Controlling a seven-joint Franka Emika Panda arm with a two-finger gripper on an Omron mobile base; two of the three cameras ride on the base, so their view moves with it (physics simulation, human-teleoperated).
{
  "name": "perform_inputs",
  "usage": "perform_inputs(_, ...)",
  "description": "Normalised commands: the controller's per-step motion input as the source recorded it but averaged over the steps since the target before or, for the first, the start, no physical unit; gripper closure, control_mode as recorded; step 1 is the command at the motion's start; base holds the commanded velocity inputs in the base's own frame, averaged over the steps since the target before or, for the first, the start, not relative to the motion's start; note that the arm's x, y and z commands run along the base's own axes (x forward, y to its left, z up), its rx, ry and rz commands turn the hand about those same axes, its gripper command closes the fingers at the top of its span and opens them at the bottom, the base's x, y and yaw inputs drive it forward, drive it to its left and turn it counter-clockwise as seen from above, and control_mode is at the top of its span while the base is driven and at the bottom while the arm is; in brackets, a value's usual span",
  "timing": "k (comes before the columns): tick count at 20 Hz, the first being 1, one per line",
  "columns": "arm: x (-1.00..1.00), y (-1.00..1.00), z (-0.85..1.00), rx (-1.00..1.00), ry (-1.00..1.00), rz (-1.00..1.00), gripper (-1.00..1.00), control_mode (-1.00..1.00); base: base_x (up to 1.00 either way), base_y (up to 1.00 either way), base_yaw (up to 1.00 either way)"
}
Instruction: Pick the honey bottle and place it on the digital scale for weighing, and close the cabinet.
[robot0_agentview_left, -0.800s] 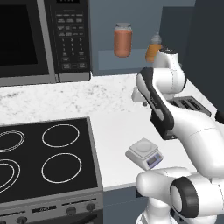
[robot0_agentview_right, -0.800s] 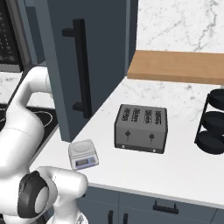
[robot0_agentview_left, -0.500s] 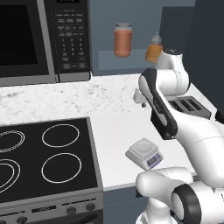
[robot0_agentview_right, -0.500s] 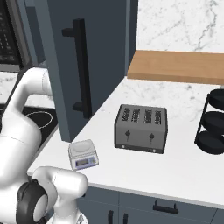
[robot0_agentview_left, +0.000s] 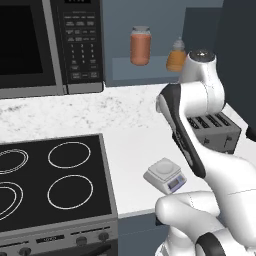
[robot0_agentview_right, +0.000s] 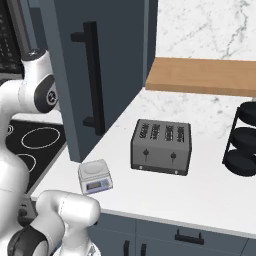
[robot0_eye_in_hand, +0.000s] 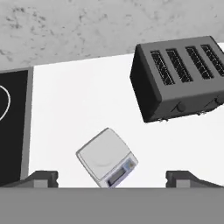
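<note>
Amber honey bottle (robot0_agentview_left: 176, 56) sits in the cabinet (robot0_agentview_right: 105, 65); gripper (robot0_eye_in_hand: 112, 177) spread above the digital scale (robot0_eye_in_hand: 107, 158)

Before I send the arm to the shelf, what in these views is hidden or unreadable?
- Honey bottle: left base view, lower part hidden behind the arm.
- Toaster: left base view, partly covered by the arm.
- Digital scale: display too small to read.
- Cabinet: right base view, open door blocks the shelf.
- Tool: hand view, only the fingertips clear the bottom.

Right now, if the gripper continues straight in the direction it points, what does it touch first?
Probably the white counter near the digital scale. The open gripper looks down at it, the toaster off to one side; depth is unclear.
</note>
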Motion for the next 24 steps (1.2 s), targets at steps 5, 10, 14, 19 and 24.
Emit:
perform_inputs(5,-0.28,0.00,0.76,-0.01,-0.19,-0.12,-1.00,-1.00,0.00,0.00,0.00)
perform_inputs(10,-0.26,0.00,0.65,-0.03,-0.22,-0.05,-1.00,-1.00,0.00,0.00,0.00)
perform_inputs(14,-0.23,0.00,0.71,-0.02,-0.09,-0.12,-1.00,-1.00,0.00,0.00,0.00)
perform_inputs(19,-0.23,0.00,0.65,-0.03,-0.10,-0.14,-1.00,-1.00,0.00,0.00,0.00)
perform_inputs(24,-0.04,0.00,0.38,-0.04,-0.01,-0.13,-1.00,-1.00,0.00,0.00,0.00)
